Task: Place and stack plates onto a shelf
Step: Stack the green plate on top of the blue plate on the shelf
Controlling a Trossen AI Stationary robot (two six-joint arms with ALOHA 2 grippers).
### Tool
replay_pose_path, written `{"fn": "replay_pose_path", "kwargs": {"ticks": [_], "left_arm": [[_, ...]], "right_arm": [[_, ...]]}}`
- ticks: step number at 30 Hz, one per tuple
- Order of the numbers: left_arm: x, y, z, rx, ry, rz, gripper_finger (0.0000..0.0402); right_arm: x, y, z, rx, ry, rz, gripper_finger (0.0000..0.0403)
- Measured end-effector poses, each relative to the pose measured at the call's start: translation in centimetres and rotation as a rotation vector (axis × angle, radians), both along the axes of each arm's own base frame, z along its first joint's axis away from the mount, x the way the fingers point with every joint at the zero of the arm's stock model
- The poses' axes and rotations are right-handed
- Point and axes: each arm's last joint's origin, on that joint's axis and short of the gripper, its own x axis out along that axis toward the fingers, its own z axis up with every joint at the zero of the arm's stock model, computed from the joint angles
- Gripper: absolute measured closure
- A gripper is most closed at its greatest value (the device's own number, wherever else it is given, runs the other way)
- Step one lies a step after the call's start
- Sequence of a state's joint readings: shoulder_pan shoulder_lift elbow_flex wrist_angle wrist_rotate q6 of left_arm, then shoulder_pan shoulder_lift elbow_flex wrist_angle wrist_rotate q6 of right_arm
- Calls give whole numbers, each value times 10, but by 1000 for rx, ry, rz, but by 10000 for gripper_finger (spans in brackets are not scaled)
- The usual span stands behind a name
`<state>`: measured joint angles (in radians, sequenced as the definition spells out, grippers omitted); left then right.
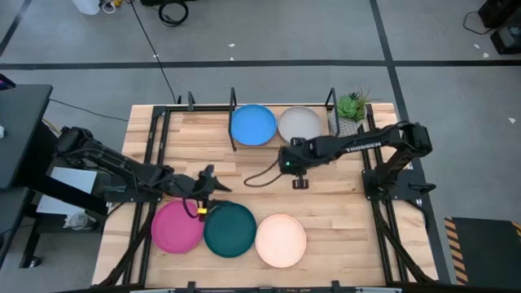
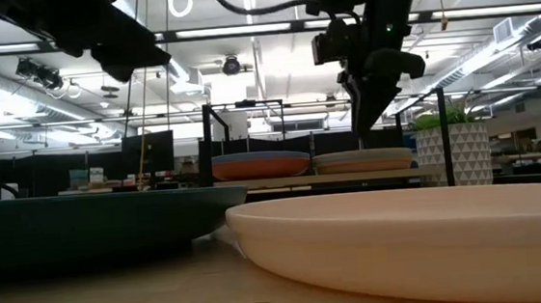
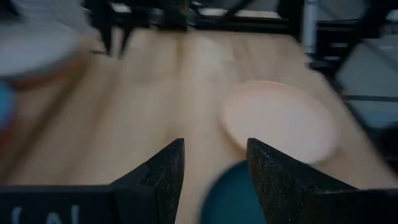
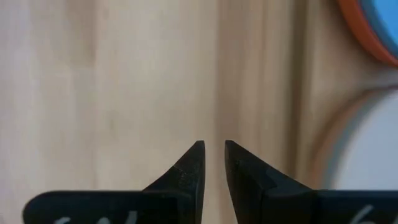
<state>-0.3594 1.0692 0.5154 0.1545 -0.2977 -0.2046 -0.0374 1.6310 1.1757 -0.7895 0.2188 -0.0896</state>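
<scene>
Two stacks rest on the shelf (image 1: 233, 104) at the table's far side: a blue plate (image 1: 252, 124) over an orange one (image 4: 357, 28), and a grey plate (image 1: 299, 124) over a tan one. Flat on the table near the front lie a magenta plate (image 1: 177, 226), a dark teal plate (image 1: 229, 229) and a cream plate (image 1: 281, 240). My right gripper (image 4: 214, 149) hangs over bare wood just in front of the shelf, pointing down, its fingertips a narrow gap apart with nothing between them. My left gripper (image 3: 214, 146) stands open above the teal plate's far edge (image 3: 230, 193).
A small green plant in a white pot (image 1: 352, 107) stands at the shelf's right end. A black cable (image 1: 259, 177) loops on the wood near my right gripper. Bare wood lies between the shelf and the three front plates.
</scene>
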Motion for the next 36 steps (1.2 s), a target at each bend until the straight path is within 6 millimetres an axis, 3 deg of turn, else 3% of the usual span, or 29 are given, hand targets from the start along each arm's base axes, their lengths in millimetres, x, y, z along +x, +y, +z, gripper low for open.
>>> {"fn": "replay_pose_path", "kwargs": {"ticks": [10, 17, 21, 27, 36], "left_arm": [[18, -38, -14, -49, 198, -101, 221], [16, -80, -26, -123, 368, -331, 221], [10, -104, -34, -152, 423, -359, 221], [12, -127, -35, -184, 417, -265, 221], [15, -161, -43, -16, 548, -138, 221]], "right_arm": [[1, 33, -24, -87, -156, -88, 335], [-3, 46, -41, -136, -238, -79, 335], [-3, 47, -48, -156, -295, -73, 335], [3, 45, -47, -187, -372, -11, 335], [15, 27, -36, -293, -475, -6, 335]]}}
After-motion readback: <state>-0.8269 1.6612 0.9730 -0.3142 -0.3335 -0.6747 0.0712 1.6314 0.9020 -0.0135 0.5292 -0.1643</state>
